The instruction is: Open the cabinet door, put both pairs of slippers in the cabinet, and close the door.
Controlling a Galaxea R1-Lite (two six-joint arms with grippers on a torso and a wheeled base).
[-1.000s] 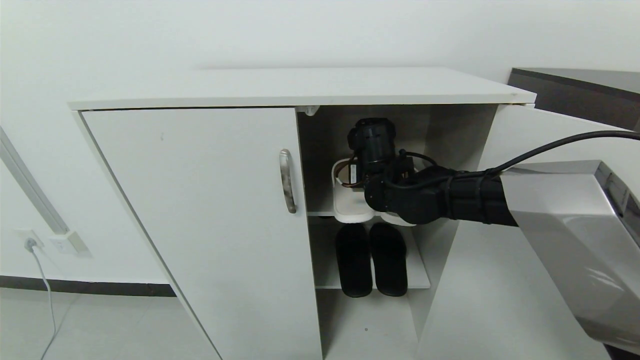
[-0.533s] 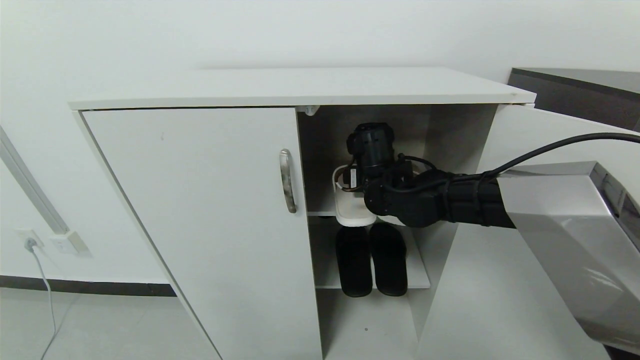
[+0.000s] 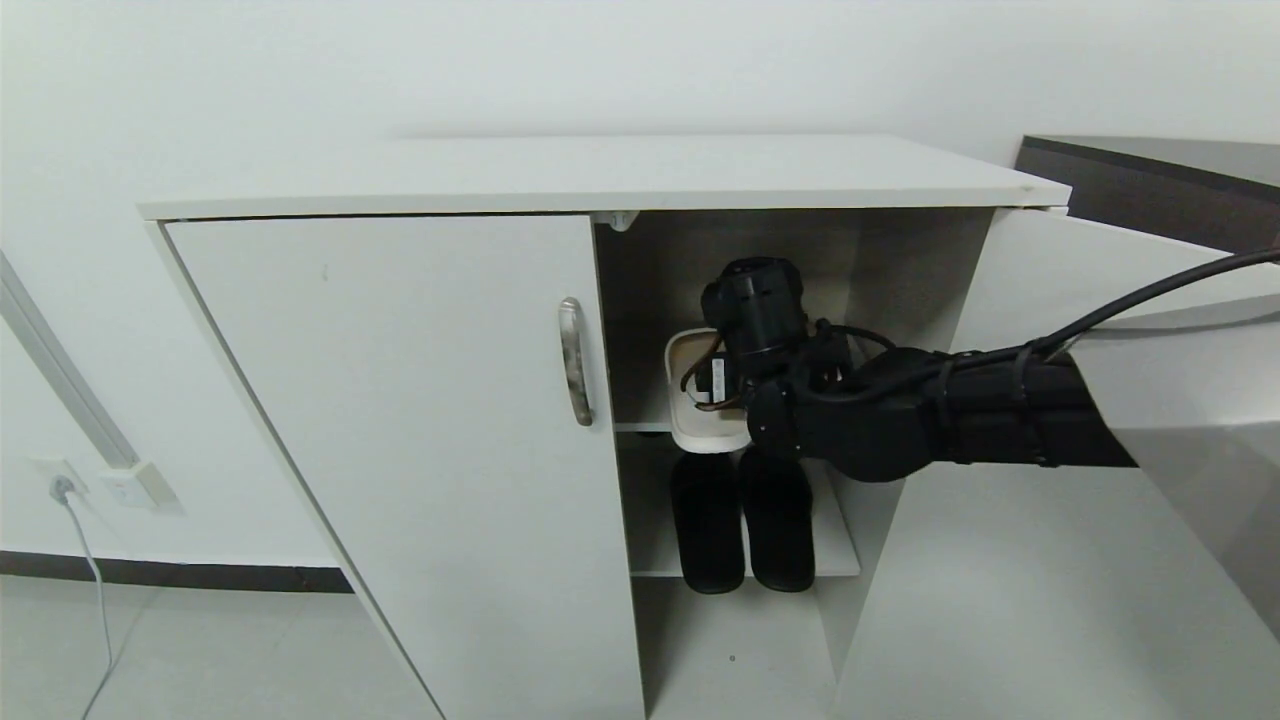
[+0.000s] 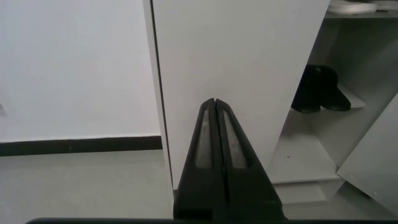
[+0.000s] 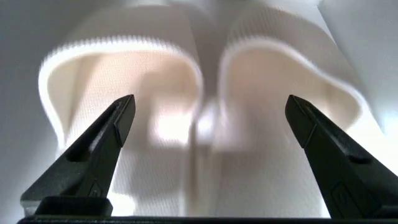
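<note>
While over the white slippers | right end effector spread wide (empty) | left end effector pressed closed, holding nothing

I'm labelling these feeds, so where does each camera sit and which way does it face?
Head view: on the head, facing forward and down at the cabinet; the right arm extends inside, by the white slippers.
Left wrist view: on the left wrist, facing the closed door; the left gripper, shut, in front.
Right wrist view: on the right wrist, inside the cabinet, facing the white slippers; right gripper open.
Shared: head and left wrist views both show the black slippers.
</note>
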